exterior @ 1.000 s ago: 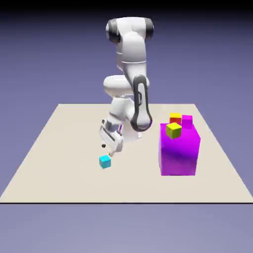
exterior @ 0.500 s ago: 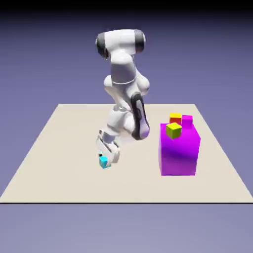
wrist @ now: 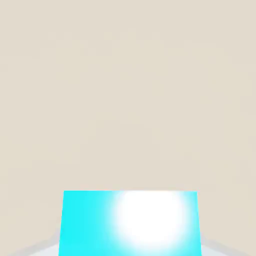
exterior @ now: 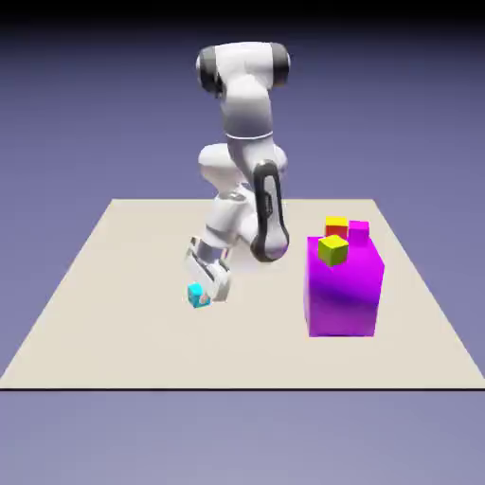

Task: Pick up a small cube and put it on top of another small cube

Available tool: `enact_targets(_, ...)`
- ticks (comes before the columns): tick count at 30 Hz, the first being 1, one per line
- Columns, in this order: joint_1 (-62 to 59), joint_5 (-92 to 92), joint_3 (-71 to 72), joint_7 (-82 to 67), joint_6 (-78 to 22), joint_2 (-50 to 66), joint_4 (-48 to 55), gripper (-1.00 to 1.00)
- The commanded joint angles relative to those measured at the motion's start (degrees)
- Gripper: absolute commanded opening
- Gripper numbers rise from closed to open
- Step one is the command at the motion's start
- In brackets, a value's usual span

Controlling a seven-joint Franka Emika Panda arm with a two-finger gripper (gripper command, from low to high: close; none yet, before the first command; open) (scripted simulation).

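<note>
The small cube (exterior: pixel 196 296), tiny and cyan, is held between the fingers of my gripper (exterior: pixel 202 293), which is shut on it. It hangs just above the table (exterior: pixel 114 313), left of centre in the exterior view. In the hand view the same cube (wrist: pixel 130 222) fills the bottom middle, bright with glare. My gripper (wrist: pixel 130 250) shows there only as thin grey slivers of fingertips (wrist: pixel 42 247) at the cube's lower corners. Beige table fills everything else in that view.
A big magenta block (exterior: pixel 344 294) stands to the exterior view's right, with an olive-yellow cube (exterior: pixel 332 249) on its top. Behind it sit a red-and-yellow cube (exterior: pixel 336 225) and a small magenta cube (exterior: pixel 358 228).
My gripper came down over the cyan cube, shut on it, and has now raised it a little off the table.
</note>
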Motion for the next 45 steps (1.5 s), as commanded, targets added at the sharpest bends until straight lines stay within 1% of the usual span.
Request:
enact_targets(1, 1.0, 2.6, -0.3, -1.9, -0.8, -1.1, 0.0, -1.00)
enact_targets(4, 3.3, 8.2, -0.9, -6.2, -2.7, -3.7, 0.1, -1.00)
enact_targets(6, 5.1, 5.7, 0.5, -5.1, -4.5, -4.6, 1.8, -1.00)
enact_targets(19, 26.3, -24.4, 0.8, -1.0, -36.6, -24.5, 16.6, -1.00)
enact_targets(34, 39.4, -58.4, -4.0, -15.8, -68.0, -55.7, 11.8, -1.00)
enact_targets(38, 40.9, -64.2, -5.9, -22.1, -74.5, -64.0, 7.0, -1.00)
enact_targets(41, 40.0, -64.0, -7.7, -24.7, -75.2, -65.8, 4.4, -1.00)
enact_targets(45, 41.5, -62.4, -7.2, -25.5, -65.3, -59.8, 0.5, -1.00)
